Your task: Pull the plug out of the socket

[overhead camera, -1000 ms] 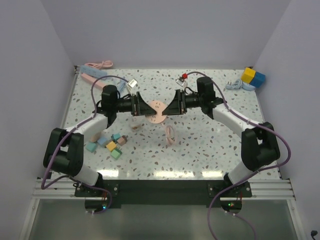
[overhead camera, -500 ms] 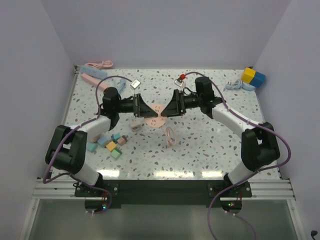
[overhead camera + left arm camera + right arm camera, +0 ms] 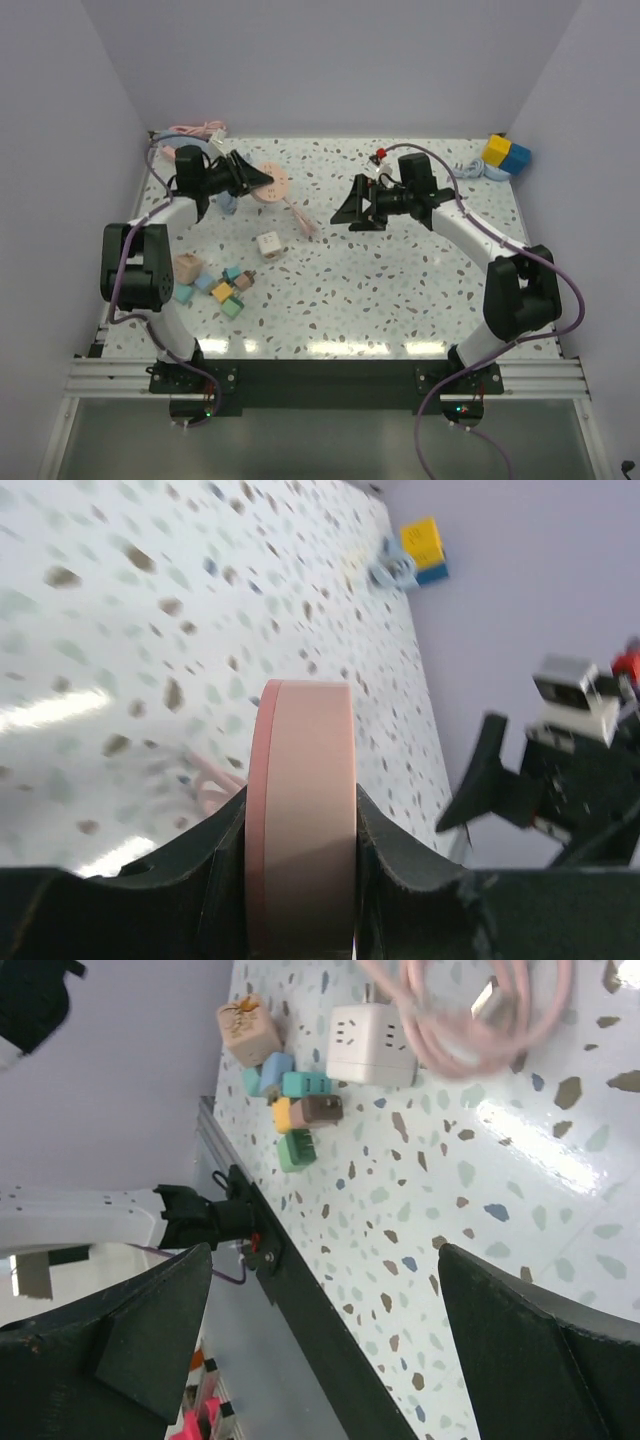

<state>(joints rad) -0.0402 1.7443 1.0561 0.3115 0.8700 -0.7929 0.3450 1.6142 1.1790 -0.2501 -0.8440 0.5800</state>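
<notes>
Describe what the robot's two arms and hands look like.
Both arms alternate black joint housings with white link shells. The left arm and right arm each trail a looping purple cable. The left hand and right hand are black, with broad wedge-shaped fingers. A small red-tipped part sits by the right wrist.

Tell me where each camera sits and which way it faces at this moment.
Top external: fixed above and behind the bases, looking down on the table; both arms whole, left tool clamping the pink disc, right tool open.
Left wrist: looks along its tool across the table toward the yellow-blue block; the left fingers show, plus the right tool.
Right wrist: looks toward the near left edge at the white cube; the right fingers show.
Shared: top external and right wrist both show the white cube.
</notes>
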